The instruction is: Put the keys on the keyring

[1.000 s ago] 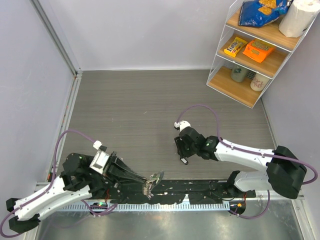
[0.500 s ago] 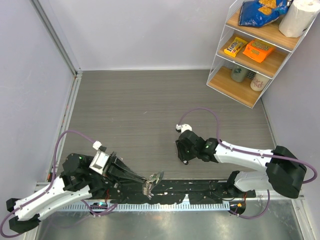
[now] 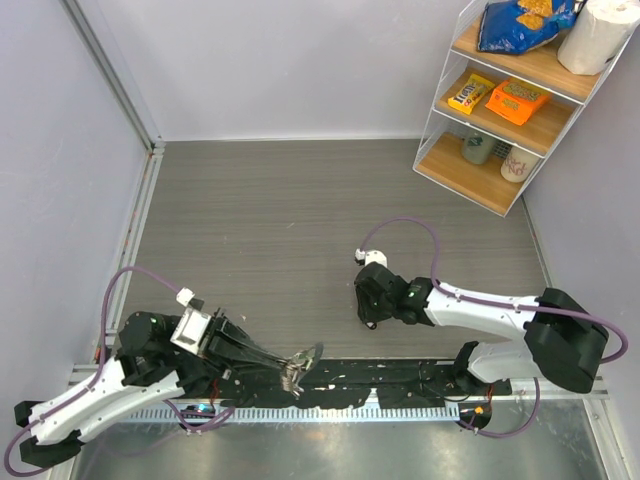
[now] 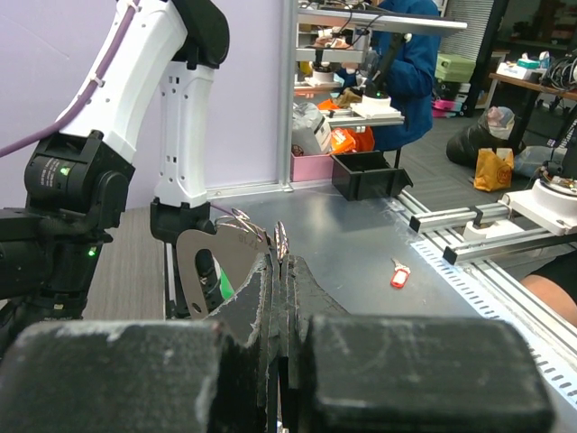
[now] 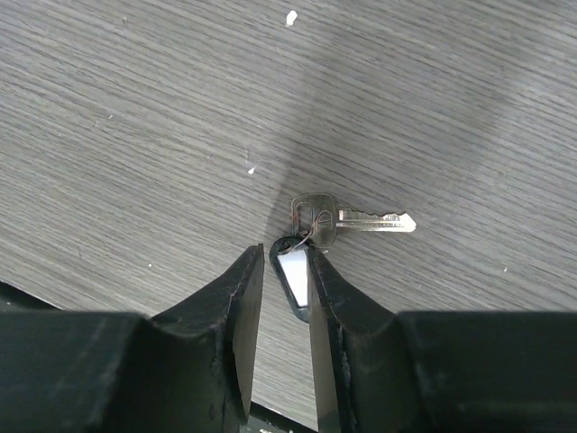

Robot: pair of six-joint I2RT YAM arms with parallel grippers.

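Near edge: left gripper is clamped on the keyring, held aloft. Farther out: right gripper, jaws narrow, astride the dark tag of a silver key lying flat on the table; grip unclear. Threading all remains, I judge.

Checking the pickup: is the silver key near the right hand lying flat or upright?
Lying flat: the key rests broadside on the table.

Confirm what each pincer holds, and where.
The left pincer clamps the keyring by one end. The right pincer straddles the dark tag of the silver key; firm grip cannot be told.
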